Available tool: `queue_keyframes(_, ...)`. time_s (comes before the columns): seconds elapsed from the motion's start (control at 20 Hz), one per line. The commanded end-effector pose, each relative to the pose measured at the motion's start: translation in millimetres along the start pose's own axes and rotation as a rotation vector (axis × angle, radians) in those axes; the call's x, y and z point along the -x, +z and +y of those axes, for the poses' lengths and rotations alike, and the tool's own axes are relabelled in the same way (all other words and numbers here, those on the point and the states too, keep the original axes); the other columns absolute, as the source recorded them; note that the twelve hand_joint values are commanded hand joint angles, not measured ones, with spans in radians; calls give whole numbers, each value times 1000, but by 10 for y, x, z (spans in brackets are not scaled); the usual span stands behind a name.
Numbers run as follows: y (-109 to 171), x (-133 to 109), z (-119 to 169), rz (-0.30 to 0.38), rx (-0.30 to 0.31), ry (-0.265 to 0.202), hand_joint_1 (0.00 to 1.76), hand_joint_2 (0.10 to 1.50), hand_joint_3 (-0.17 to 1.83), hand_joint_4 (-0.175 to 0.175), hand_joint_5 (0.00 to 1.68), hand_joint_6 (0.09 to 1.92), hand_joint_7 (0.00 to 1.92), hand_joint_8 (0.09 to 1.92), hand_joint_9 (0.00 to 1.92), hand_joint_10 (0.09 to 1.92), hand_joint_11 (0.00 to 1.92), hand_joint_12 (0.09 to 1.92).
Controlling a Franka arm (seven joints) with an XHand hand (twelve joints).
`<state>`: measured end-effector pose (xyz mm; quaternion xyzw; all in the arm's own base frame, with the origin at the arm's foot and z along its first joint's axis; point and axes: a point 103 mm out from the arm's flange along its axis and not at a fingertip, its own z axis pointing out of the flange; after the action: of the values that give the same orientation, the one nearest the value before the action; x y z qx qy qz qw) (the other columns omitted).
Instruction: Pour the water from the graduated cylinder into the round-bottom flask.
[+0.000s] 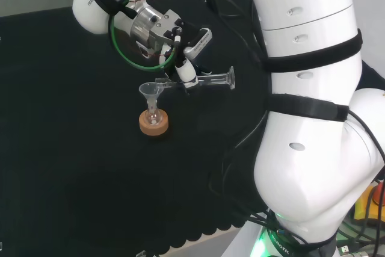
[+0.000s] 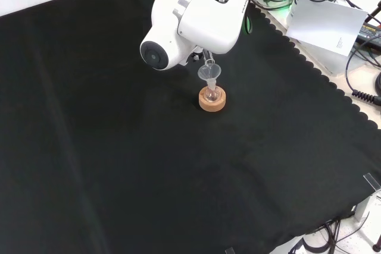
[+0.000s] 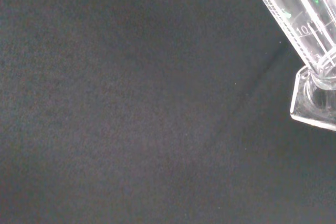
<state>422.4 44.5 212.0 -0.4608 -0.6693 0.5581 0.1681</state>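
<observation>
The pour is in hand: the hand (image 1: 187, 71) grips the graduated cylinder (image 1: 207, 80), tipped almost level, its mouth over the funnel (image 1: 150, 91) in the round-bottom flask (image 1: 154, 116) just below (on a cork ring (image 1: 153, 123)). Next, I judge, tilt further.

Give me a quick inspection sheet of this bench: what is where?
Surface: black cloth with scalloped edge.
Job's things: clear graduated cylinder tipped near level, mouth at clear plastic funnel; funnel sits in small round-bottom flask on cork ring stand.
Clutter: nothing seen on the cloth.
Hand: black and white hand curled round the cylinder.
Cables: green cable loop at wrist; dark cables off the cloth.
Surroundings: white paper sheet beside the bench.
</observation>
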Motion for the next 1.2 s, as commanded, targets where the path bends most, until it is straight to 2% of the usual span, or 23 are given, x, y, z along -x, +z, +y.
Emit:
queue_keyframes(0.05, -1, 0, -7, -4, -7, 1, 1225, 1099, -5, 42, 1005, 979, 1055, 904, 1448, 87, 1285, 740)
queue_keyframes(0.9, -53, -11, -43, -25, -28, 12, 1225, 1099, -4, 43, 1006, 979, 1055, 902, 1448, 87, 1285, 739)
queue_keyframes(1.2, 26, 64, -77, -41, -21, -8, 1225, 1099, -4, 43, 1006, 980, 1055, 901, 1448, 87, 1286, 738)
